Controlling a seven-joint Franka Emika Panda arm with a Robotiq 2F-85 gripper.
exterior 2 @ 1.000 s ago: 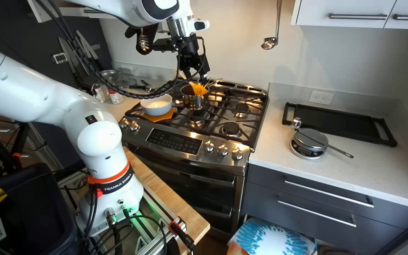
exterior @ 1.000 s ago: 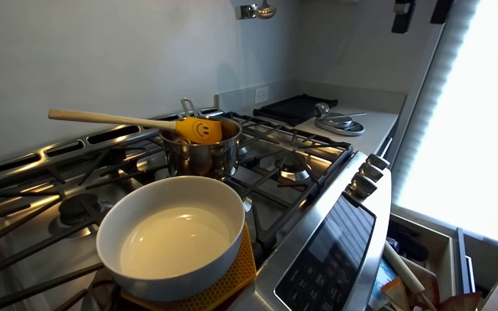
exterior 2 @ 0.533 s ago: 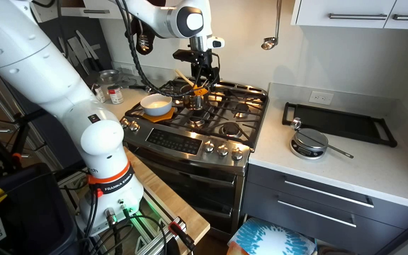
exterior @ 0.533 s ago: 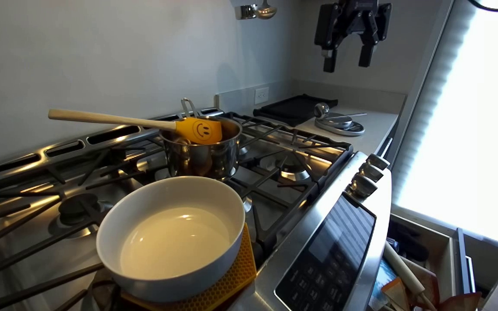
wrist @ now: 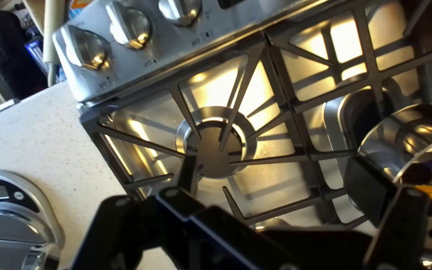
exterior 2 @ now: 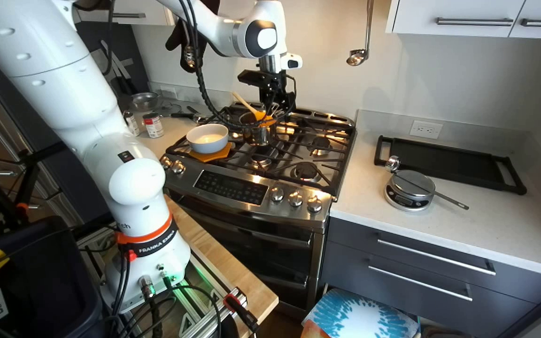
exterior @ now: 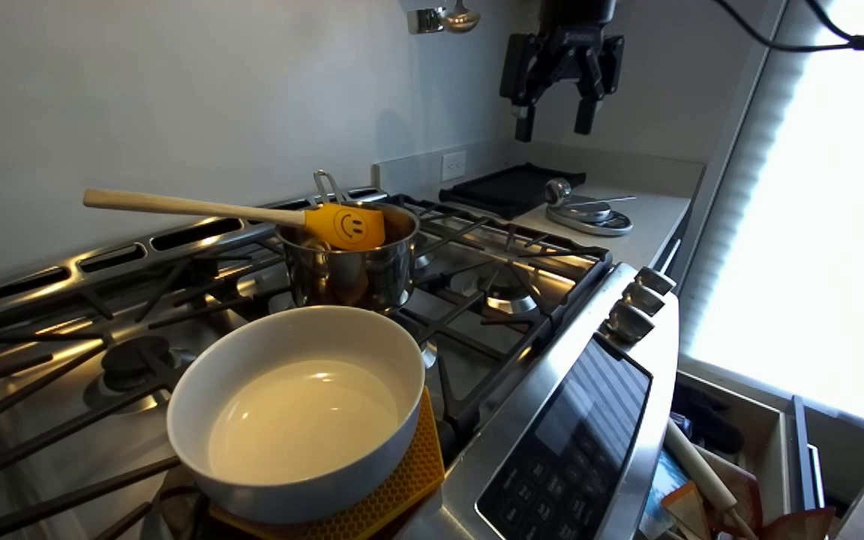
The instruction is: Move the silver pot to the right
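Polished steel, likely rigid and slippery, suggests a rim grip for the saucepan [exterior: 349, 274], a smiley-faced spatula [exterior: 346, 226] across its mouth; empty jaws hang wide apart.

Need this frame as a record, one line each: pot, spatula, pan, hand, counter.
silver pot: upright on the stove, not gripped
spatula: orange head over the pot's mouth
white pan: on an orange mat
hand: open, above the stove, apart from the pot
counter: digital scale with a ladle across it; black tray behind
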